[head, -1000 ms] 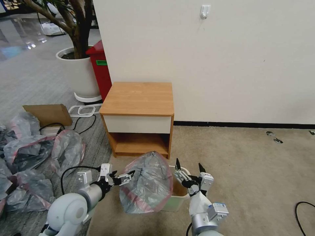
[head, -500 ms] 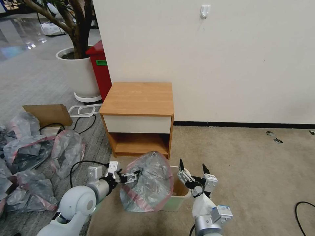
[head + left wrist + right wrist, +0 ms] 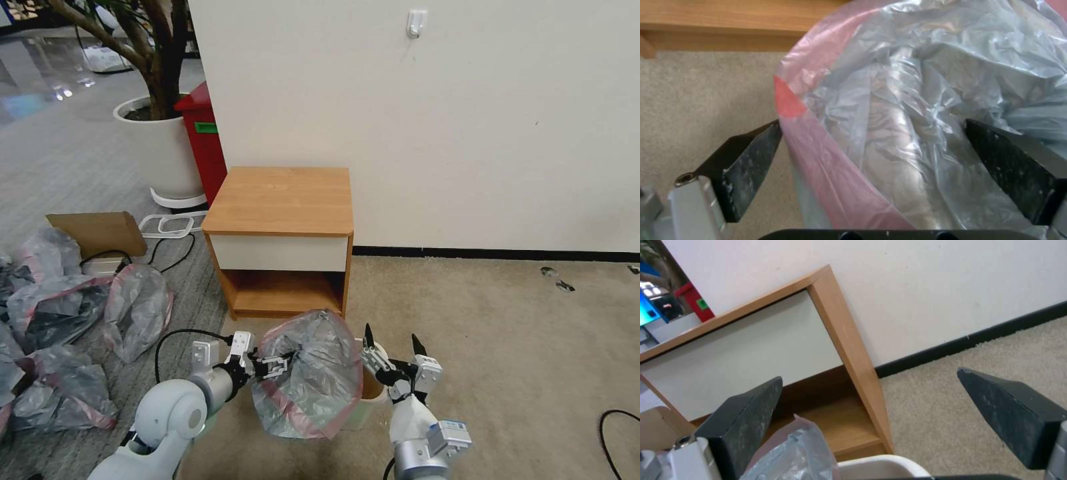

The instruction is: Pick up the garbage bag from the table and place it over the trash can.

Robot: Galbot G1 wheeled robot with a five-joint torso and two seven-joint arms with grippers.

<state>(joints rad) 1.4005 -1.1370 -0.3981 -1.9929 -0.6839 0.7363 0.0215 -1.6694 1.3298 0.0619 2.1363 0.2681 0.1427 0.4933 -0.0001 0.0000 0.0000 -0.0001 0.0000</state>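
Garbage bag draped over the near-left part of the trash can, billowed up like a dome, crinkled translucent grey with pink-red band running along the lower rim. Bulk of the bag hanging left of the can, on the carpet side. Left gripper at the bag's left edge, jaws spread wide with plastic bunched between them, not clenched. Right gripper just right of the can, jaws spread, holding nothing. Table beyond the can, against the wall, top bare.
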